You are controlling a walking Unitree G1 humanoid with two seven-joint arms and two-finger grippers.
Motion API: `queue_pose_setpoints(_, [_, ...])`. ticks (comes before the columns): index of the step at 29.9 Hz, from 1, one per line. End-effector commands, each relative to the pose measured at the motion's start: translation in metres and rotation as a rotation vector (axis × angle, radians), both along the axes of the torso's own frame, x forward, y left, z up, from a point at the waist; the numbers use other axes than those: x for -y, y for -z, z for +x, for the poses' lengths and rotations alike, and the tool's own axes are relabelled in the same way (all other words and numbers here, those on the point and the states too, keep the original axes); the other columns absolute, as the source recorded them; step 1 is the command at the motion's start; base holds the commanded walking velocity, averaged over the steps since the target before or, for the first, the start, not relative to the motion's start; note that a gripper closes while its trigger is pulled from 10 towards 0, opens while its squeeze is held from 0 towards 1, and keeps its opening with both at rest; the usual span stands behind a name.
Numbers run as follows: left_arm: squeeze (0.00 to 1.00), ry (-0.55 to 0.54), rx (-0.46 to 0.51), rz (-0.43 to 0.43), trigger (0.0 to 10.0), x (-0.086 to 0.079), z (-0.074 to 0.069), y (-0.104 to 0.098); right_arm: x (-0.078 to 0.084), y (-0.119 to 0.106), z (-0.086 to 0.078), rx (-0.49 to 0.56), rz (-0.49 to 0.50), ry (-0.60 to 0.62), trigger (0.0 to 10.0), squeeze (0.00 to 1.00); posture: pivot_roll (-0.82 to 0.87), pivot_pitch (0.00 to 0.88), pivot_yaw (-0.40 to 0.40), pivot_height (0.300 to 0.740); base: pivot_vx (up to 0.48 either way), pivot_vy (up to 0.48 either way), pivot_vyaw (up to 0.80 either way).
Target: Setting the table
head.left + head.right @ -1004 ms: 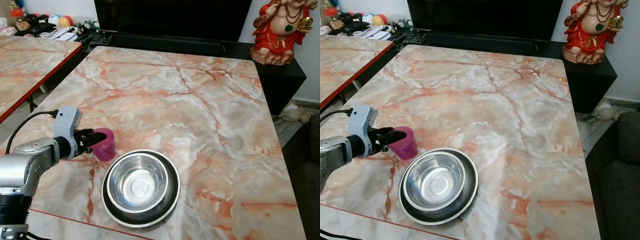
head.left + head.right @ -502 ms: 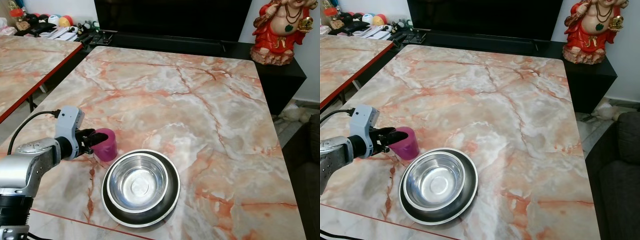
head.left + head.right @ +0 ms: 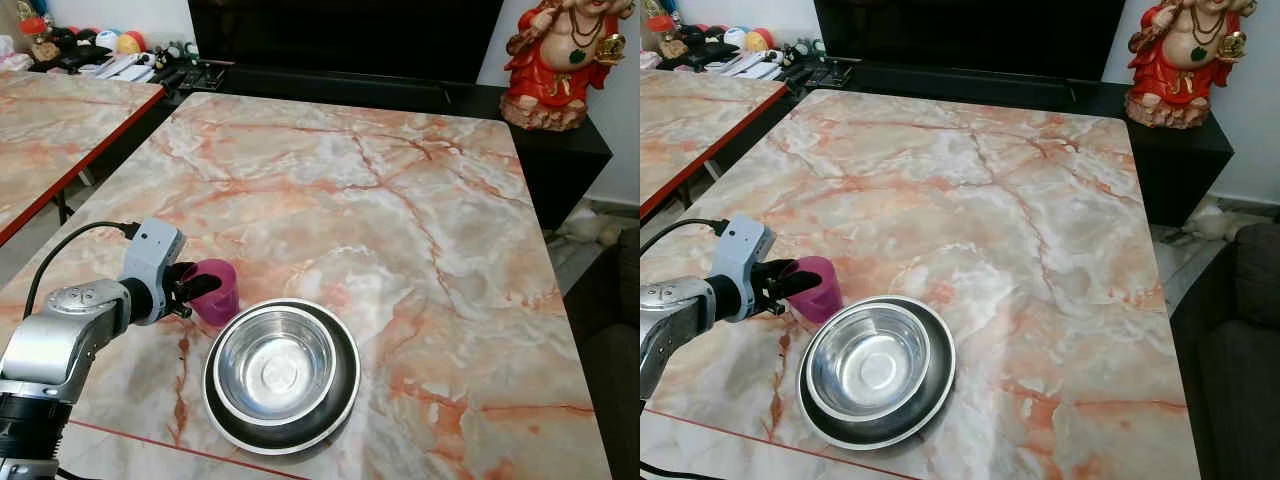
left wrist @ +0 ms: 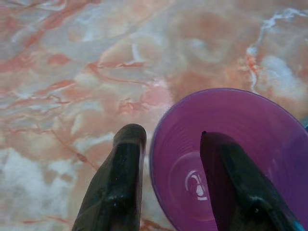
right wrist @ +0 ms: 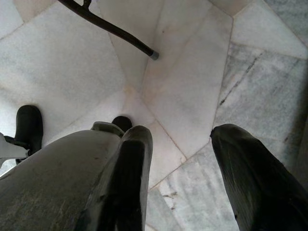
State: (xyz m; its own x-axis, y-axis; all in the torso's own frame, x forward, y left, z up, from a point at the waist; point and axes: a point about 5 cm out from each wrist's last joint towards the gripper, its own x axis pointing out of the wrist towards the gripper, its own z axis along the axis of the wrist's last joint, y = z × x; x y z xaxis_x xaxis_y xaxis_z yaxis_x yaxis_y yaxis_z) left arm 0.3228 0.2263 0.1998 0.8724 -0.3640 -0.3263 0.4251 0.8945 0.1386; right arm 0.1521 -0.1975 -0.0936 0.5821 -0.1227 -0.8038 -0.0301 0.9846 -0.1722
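Observation:
A purple cup (image 3: pixel 219 296) stands upright on the marble table (image 3: pixel 400 200), just left of a steel bowl (image 3: pixel 277 365) that rests in a black plate (image 3: pixel 343 398) near the front edge. My left gripper (image 3: pixel 200 286) is shut on the purple cup's near wall. In the left wrist view one finger (image 4: pixel 122 163) is outside the cup (image 4: pixel 250 120) and the other is inside it. My right gripper (image 5: pixel 180 137) hangs open over the tiled floor (image 5: pixel 187 72), off the table.
A second marble table (image 3: pixel 50 130) stands to the left across a narrow gap. A red statue (image 3: pixel 560 60) sits on a black cabinet (image 3: pixel 570 150) behind the table. Clutter (image 3: pixel 110 50) lies at the back left. A dark sofa (image 3: pixel 620 320) is at the right.
My left gripper has slid a little to the right, toward the bowl, and the purple cup has shifted slightly with it. Bowl and plate have not moved.

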Motion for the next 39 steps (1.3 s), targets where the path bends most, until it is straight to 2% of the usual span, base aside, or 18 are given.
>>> queue_pose_setpoints(1, [0.0, -0.035, 0.038, 0.012, 10.0, -0.009, 0.001, -0.01, -0.002, 0.003, -0.008, -0.024, 0.004, 0.005, 10.0, 0.0, 0.03, 0.152, 0.005, 0.74, 0.0, 0.0, 0.0])
queue_pose_setpoints(16, [0.0, -0.034, 0.069, -0.02, 10.0, -0.008, 0.0, -0.019, 0.005, 0.001, -0.005, -0.02, -0.002, 0.007, 10.0, 0.0, 0.03, 0.152, 0.004, 0.74, 0.0, 0.0, 0.0])
queue_pose_setpoints(20, [0.0, -0.054, 0.166, -0.077, 10.0, -0.012, 0.0, -0.035, 0.005, 0.001, -0.005, -0.02, -0.002, 0.009, 10.0, 0.0, 0.03, 0.148, 0.004, 0.74, 0.0, 0.0, 0.0])
queue_pose_setpoints(23, [0.0, -0.055, 0.29, -0.156, 10.0, -0.013, -0.001, -0.053, 0.005, 0.001, -0.005, -0.019, -0.002, 0.008, 10.0, 0.0, 0.04, 0.146, 0.002, 0.74, 0.0, 0.0, 0.0])
queue_pose_setpoints(24, [0.0, -0.055, 0.29, -0.156, 10.0, -0.013, -0.001, -0.053, 0.005, 0.001, -0.005, -0.019, -0.002, 0.008, 10.0, 0.0, 0.04, 0.146, 0.002, 0.74, 0.0, 0.0, 0.0])
queue_pose_setpoints(26, [0.0, -0.092, 0.356, -0.187, 10.0, -0.016, -0.001, -0.059, 0.005, 0.001, -0.004, -0.018, -0.002, 0.007, 10.0, 0.0, 0.03, 0.144, 0.002, 0.74, 0.0, 0.0, 0.0])
queue_pose_setpoints(27, [0.0, -0.122, 0.409, -0.185, 10.0, -0.017, -0.001, -0.063, 0.005, 0.001, -0.004, -0.018, -0.002, 0.008, 10.0, 0.0, 0.03, 0.141, 0.002, 0.74, 0.0, 0.0, 0.0])
queue_pose_setpoints(28, [0.0, -0.176, 0.523, -0.123, 10.0, -0.018, -0.002, -0.068, 0.004, 0.001, -0.004, -0.018, -0.001, 0.008, 10.0, 0.0, 0.03, 0.14, 0.002, 0.74, 0.0, 0.0, 0.0])
queue_pose_setpoints(29, [0.0, -0.188, 0.551, -0.1, 10.0, -0.017, -0.002, -0.069, 0.004, 0.001, -0.005, -0.019, -0.001, 0.007, 10.0, 0.0, 0.03, 0.14, 0.002, 0.74, 0.0, 0.0, 0.0])
queue_pose_setpoints(31, [0.0, -0.209, 0.577, -0.049, 10.0, -0.016, -0.003, -0.067, 0.004, 0.002, -0.005, -0.02, -0.001, 0.007, 10.0, 0.0, 0.03, 0.137, 0.002, 0.74, 0.0, 0.0, 0.0])
queue_pose_setpoints(33, [0.0, -0.288, 0.618, -0.011, 10.0, -0.018, -0.004, -0.059, 0.003, 0.002, -0.006, -0.022, -0.001, 0.005, 10.0, 0.0, 0.03, 0.129, 0.007, 0.74, 0.0, 0.0, 0.0])
queue_pose_setpoints(34, [0.0, -0.329, 0.62, -0.007, 10.0, -0.018, -0.005, -0.053, 0.002, 0.002, -0.006, -0.023, 0.0, 0.005, 10.0, 0.0, 0.02, 0.122, 0.014, 0.74, 0.0, 0.0, 0.0])
queue_pose_setpoints(37, [0.0, -0.352, 0.605, 0.047, 10.0, -0.017, -0.005, -0.037, 0.0, 0.003, -0.007, -0.024, 0.002, 0.008, 10.0, 0.0, 0.01, 0.114, 0.019, 0.74, 0.0, 0.0, 0.0])
queue_pose_setpoints(39, [0.0, -0.404, 0.601, -0.003, 10.0, -0.017, -0.004, -0.028, -0.001, 0.003, -0.007, -0.023, 0.006, 0.014, 10.0, 0.0, 0.0, 0.106, 0.024, 0.74, 0.0, 0.0, 0.0])
